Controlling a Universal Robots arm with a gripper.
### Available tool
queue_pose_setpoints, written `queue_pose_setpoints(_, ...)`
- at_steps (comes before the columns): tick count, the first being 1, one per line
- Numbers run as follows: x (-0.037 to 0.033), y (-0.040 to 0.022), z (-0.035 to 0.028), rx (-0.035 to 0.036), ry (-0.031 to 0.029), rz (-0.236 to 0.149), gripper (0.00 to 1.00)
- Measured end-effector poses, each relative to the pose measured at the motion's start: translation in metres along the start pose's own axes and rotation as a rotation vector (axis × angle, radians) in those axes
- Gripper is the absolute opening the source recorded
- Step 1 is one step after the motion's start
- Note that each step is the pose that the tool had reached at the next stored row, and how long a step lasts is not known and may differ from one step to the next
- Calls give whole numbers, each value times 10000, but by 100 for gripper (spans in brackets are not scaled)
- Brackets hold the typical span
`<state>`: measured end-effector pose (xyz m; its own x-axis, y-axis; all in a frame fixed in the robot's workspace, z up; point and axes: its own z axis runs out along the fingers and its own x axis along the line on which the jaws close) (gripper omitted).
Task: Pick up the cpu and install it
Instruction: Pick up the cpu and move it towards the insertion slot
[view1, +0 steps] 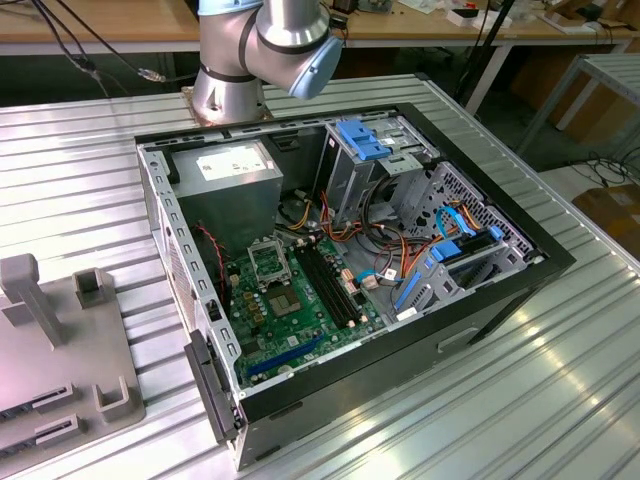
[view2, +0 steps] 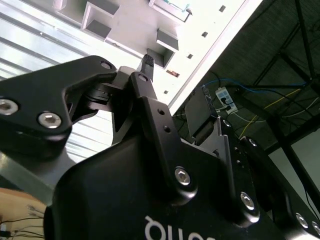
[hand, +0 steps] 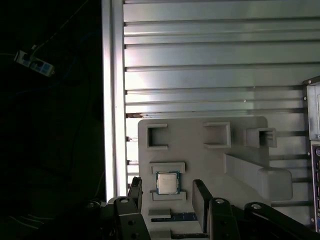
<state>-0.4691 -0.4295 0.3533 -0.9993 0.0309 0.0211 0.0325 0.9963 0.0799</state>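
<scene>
The cpu (hand: 167, 182), a small square chip with a dull grey metal top, lies flat in a recess of the grey holder plate (hand: 200, 155) in the first wrist view. My gripper (hand: 169, 197) hovers above it, open, with one black finger on each side of the chip and nothing between them. The second wrist view shows the same gripper (view2: 175, 85) from behind, over the holder plate (view2: 125, 25). In the exterior view, the green motherboard (view1: 295, 310) lies inside the open computer case, with its square socket (view1: 268, 262) near the power supply.
The holder plate (view1: 60, 350) sits on the ribbed metal table (view1: 480, 400) at the exterior view's left, beside the computer case (view1: 500, 290). Raised blocks and a slanted post stand on the plate. The table's edge (hand: 112, 100) runs close to the plate. Cables and drive cages crowd the case.
</scene>
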Motion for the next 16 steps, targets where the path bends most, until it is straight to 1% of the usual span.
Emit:
queue_pose_setpoints(5, 0, 0, 0, 2, -1, 0, 53)
queue_pose_setpoints(9, -1, -1, 15, 9, 4, 0, 53)
queue_pose_setpoints(14, -2, -35, 62, 23, 4, 1, 53)
queue_pose_setpoints(15, -3, -56, 85, 31, 8, 1, 53)
queue_pose_setpoints(16, -4, -64, 108, 32, 8, 1, 53)
